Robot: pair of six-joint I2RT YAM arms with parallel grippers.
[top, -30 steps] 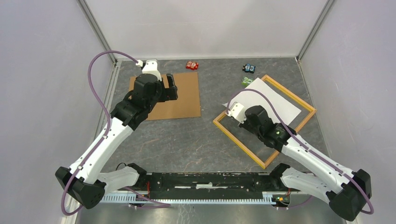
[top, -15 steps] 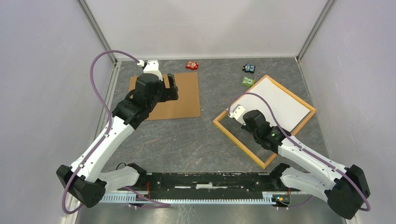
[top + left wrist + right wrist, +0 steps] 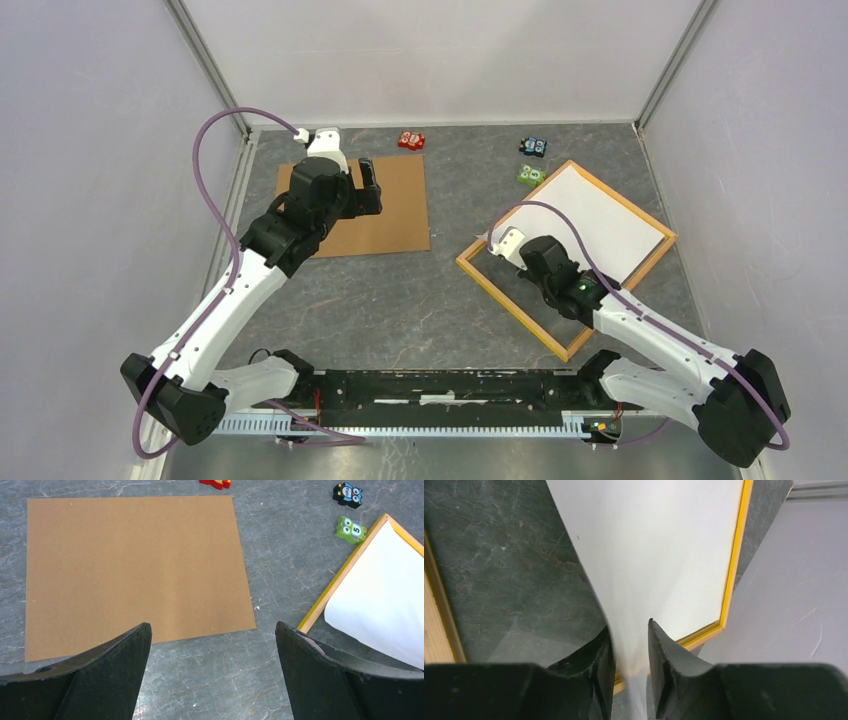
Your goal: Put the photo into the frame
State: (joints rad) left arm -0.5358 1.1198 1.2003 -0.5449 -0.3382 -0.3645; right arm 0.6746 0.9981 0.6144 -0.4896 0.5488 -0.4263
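Photo [image 3: 600,215] white-side up, edges parallel to the diagonally set frame [image 3: 514,308].

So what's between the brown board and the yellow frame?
Nothing, just bare grey table between the brown board and the frame; the left wrist view shows it best.

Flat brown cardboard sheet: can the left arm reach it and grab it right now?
Probably yes. The left gripper hangs open high above the flat brown cardboard sheet. Nothing lies on the sheet, and nothing stands between it and the fingers.
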